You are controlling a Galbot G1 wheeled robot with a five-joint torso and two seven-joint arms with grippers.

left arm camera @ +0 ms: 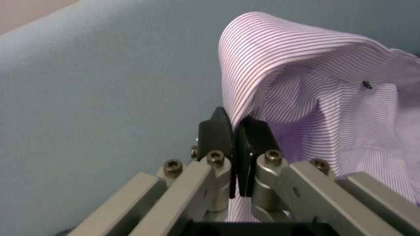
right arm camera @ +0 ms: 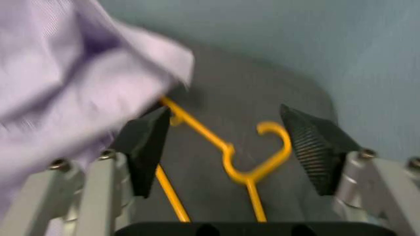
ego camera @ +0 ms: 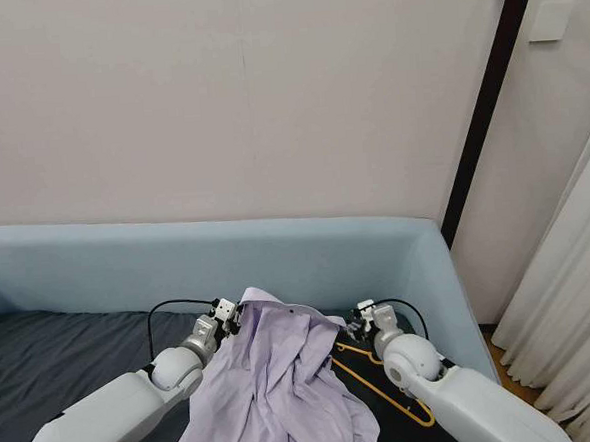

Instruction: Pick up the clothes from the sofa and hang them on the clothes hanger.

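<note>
Now we hold the shirt (ego camera: 275,392) at 6 o'clock over the sofa (ego camera: 98,273), left gripper (left arm camera: 236,129) jaws clenched on its collar, hem cut off below. Our right gripper (right arm camera: 226,125) jaws hang released above the hanger (right arm camera: 253,167) at the shirt's 3 o'clock, its bar partly hidden under cloth.

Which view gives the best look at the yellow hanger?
Right wrist view: the hanger, hook included, sits framed by the open right gripper. Head view catches its bars at a distance, partly under the shirt. Left wrist view faces the shirt.
</note>
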